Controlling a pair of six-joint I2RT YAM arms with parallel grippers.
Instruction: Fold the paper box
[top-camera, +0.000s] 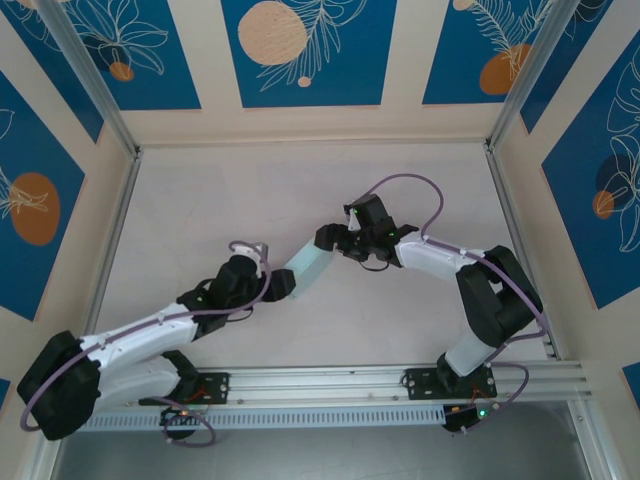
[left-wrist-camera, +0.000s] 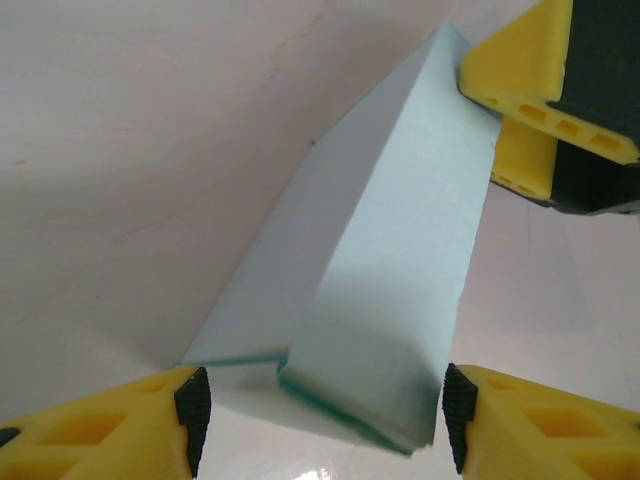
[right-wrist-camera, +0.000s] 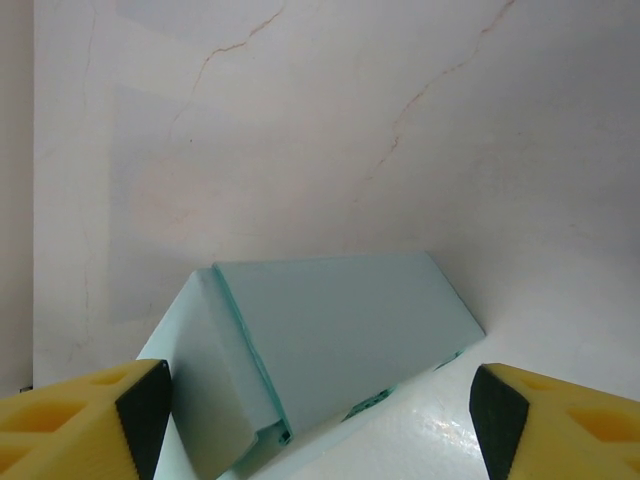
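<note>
left wrist view: the left tool stands spread astride the near end of the pale light-blue folded card paper box, on the pale counter. the right tool, also spread, faces the far end, one yellow finger touching its corner.

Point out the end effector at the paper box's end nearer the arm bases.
The left end effector, at the near end of the paper box; the right end effector is at the far end.
</note>
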